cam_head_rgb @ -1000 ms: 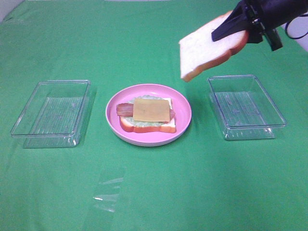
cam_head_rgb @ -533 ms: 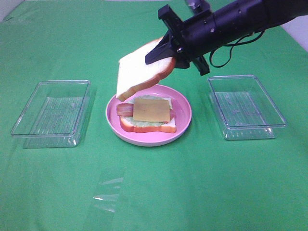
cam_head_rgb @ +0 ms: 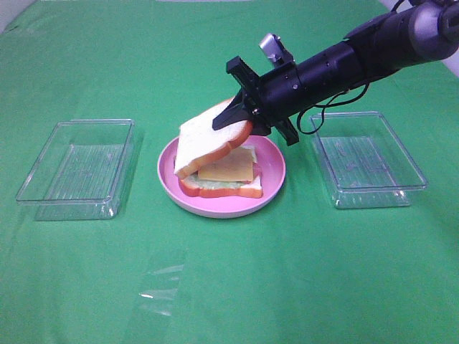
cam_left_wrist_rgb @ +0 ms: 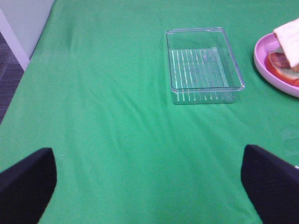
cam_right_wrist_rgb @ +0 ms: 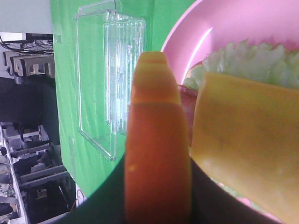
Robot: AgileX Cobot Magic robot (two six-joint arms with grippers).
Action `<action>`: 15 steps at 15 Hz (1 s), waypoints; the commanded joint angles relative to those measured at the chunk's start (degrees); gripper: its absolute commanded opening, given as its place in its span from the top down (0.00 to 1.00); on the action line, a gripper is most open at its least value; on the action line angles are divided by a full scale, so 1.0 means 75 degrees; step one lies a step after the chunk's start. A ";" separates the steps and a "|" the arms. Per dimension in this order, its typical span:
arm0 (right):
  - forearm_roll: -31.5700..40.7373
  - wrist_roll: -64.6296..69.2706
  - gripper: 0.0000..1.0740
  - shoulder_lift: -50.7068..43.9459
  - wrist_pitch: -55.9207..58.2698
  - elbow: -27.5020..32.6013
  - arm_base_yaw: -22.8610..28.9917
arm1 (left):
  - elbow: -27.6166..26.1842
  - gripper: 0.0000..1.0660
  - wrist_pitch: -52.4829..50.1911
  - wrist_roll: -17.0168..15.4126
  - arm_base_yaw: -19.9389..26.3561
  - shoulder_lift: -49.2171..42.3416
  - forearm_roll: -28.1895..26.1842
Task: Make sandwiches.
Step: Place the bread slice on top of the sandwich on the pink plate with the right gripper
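While trays (cam_head_rgb: 77, 166) flank plate (cam_head_rgb: 275, 188), sandwich (cam_head_rgb: 222, 172) half-covered.

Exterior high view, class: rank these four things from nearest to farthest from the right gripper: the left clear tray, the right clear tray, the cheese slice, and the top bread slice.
1. Top bread slice: clamped in the right gripper, tilted over the plate.
2. Cheese slice: just below, on the stack.
3. Right clear tray: to the right of the pink plate.
4. Left clear tray: far left.
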 commanded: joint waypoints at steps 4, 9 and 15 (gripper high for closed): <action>-0.0306 -0.0099 1.00 -0.0015 -0.0160 -0.0069 -0.0008 | -0.0008 0.06 -0.0076 0.0008 -0.0008 -0.0153 0.0000; -0.0443 -0.0038 1.00 0.0222 -0.0076 -0.0069 -0.0008 | -0.0008 0.06 -0.0076 0.0008 -0.0008 -0.0153 0.0000; -0.1085 0.0053 0.64 0.0191 -0.0138 -0.0069 -0.0008 | -0.0008 0.06 -0.0076 0.0008 -0.0008 -0.0153 0.0000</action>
